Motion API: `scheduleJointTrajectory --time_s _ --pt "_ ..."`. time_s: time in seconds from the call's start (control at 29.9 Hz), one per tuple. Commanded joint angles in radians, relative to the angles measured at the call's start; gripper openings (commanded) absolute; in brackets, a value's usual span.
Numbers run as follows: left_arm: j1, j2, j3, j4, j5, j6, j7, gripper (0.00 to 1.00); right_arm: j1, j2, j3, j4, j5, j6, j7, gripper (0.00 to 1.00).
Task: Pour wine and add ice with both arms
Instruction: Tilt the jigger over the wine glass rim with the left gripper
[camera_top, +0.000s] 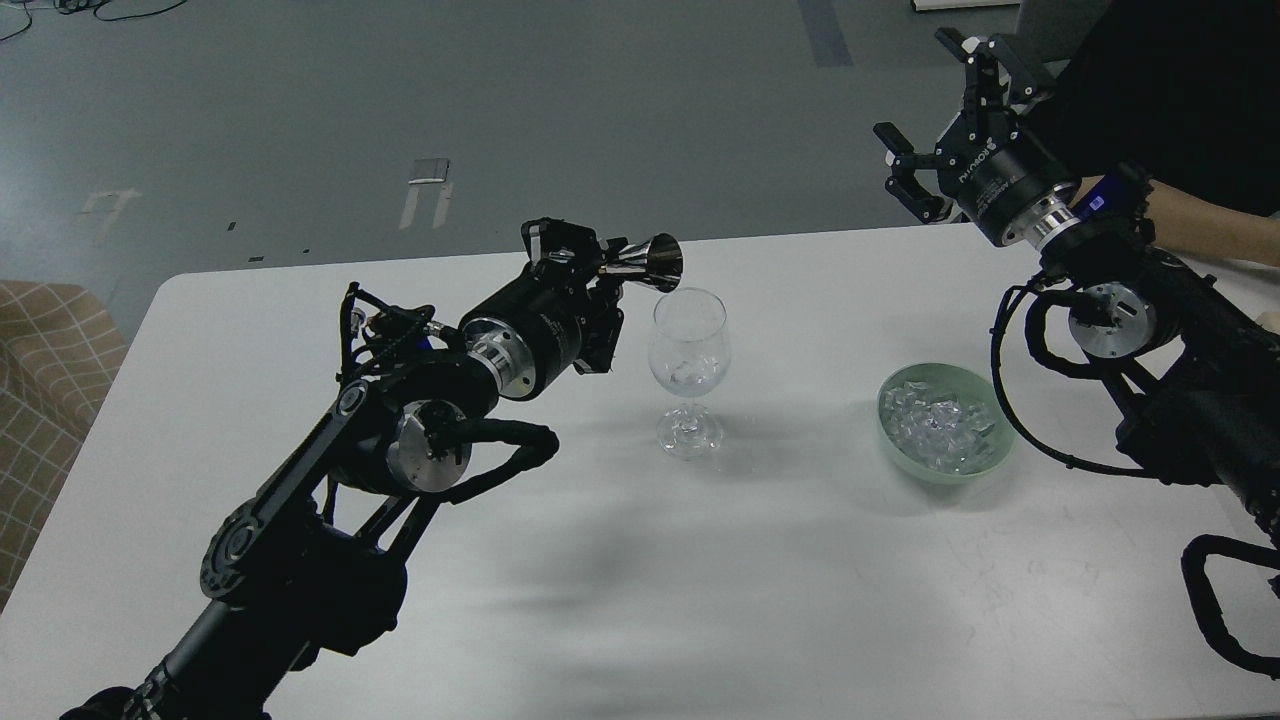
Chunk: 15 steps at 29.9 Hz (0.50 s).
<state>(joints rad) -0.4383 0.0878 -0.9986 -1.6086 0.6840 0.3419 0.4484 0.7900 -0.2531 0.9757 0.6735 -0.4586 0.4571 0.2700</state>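
Note:
A clear wine glass stands upright in the middle of the white table. My left gripper is shut on a shiny metal jigger, held on its side with its mouth just above and left of the glass rim. A pale green bowl holds a heap of small clear ice cubes, to the right of the glass. My right gripper is open and empty, raised high beyond the table's far right edge, well above and behind the bowl.
A person's bare forearm and dark clothing are at the far right, just behind my right arm. A checked tan seat stands at the left of the table. Grey floor lies beyond the far edge.

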Motion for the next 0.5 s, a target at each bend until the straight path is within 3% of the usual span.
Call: scheduleJointTrajectory --time_s 0.0,0.47 --pt "-0.007 0.001 0.001 -0.001 0.025 -0.001 -0.002 0.05 0.0 0.0 0.0 0.0 0.0 0.0 0.0 1.0" --pt "-0.023 -0.002 0.028 -0.008 0.127 -0.046 -0.002 0.05 -0.001 0.0 0.0 0.0 0.0 0.0 0.0 1.0"
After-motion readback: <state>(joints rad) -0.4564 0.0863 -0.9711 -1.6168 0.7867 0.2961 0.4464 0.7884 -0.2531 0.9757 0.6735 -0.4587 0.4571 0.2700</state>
